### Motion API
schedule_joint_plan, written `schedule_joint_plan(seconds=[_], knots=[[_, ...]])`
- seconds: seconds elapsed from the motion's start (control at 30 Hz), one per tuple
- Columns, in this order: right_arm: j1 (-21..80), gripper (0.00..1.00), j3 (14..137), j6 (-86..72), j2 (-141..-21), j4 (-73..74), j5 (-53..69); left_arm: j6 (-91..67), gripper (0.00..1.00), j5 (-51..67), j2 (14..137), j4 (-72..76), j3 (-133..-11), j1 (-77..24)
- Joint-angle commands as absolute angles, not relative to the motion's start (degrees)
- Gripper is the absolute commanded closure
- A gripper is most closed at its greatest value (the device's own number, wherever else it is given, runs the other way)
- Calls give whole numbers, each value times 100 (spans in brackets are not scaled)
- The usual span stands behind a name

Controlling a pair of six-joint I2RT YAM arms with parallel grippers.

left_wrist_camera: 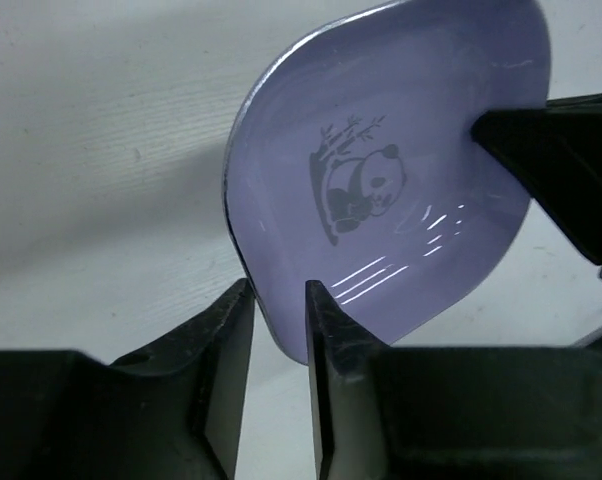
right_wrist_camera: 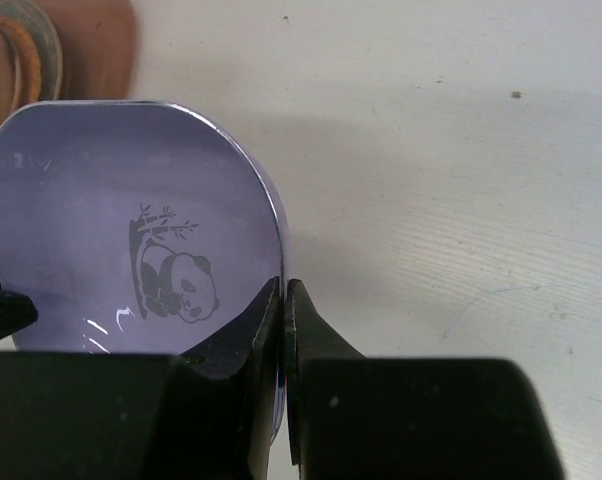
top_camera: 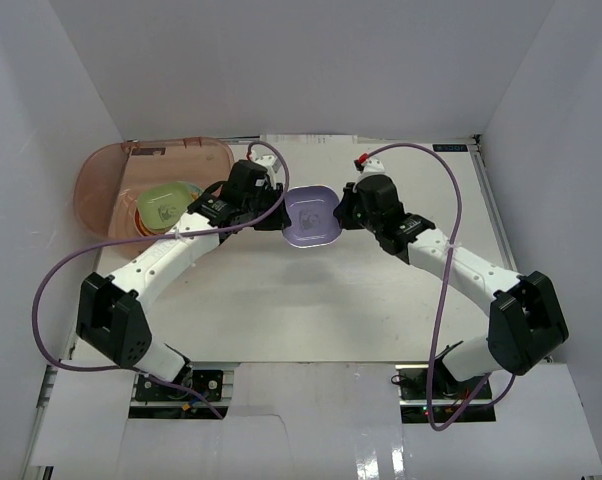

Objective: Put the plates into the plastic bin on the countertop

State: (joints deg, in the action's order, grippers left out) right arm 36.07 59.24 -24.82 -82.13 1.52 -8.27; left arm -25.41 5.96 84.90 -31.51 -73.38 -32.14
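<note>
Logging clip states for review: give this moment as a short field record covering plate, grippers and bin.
plate in play: lavender panda plate, between both grippers
right gripper: shut on the plate's rim
left gripper: open, jaws straddling the opposite rim
plastic bin: holds a green plate atop others
stage: looks like a handover toward the bin side

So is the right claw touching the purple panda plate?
Touching. The right wrist view shows the right gripper pinched shut on the rim of the lavender panda plate, with no gap between its fingers and the edge.
</note>
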Motion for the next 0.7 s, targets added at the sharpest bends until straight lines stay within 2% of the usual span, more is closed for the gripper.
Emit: schedule_joint_plan(seconds=[0.0,0.13,0.17,0.2,0.27,0.37,0.4,0.5,0.53,0.67], knots=[[3639,92,6117,-2417,-8103,-53,-897,-2338,64,88,8525,-3076,-7707,-3462],[3630,92,6047,-2408,-8033,-132,-844,-2233,82,-509,8753,-3129,-7796,-3559],[3630,92,6021,-2391,-7981,-141,-835,-2224,96,-571,8763,-3120,-7796,-3560],[3639,92,6012,-2382,-7954,-132,-826,-2232,100,-632,8771,-3129,-7796,-3560],[3639,92,5959,-2364,-7831,-132,-826,-2241,100,-773,8710,-3120,-7857,-3560],[3630,67,5819,-2312,-7586,-123,-713,-2101,100,-940,8736,-3164,-8137,-3490],[3630,50,5757,-2268,-7507,-88,-590,-2066,100,-967,8754,-3268,-8226,-3341],[3630,24,5643,-2162,-7129,-9,-457,-2048,100,-722,8702,-3348,-8490,-2728],[3630,21,5538,-2084,-7015,96,-457,-2100,100,-634,8666,-3366,-8534,-2507],[3630,20,5116,-1986,-6426,220,-457,-2214,100,-309,8473,-3612,-8789,-1226]])
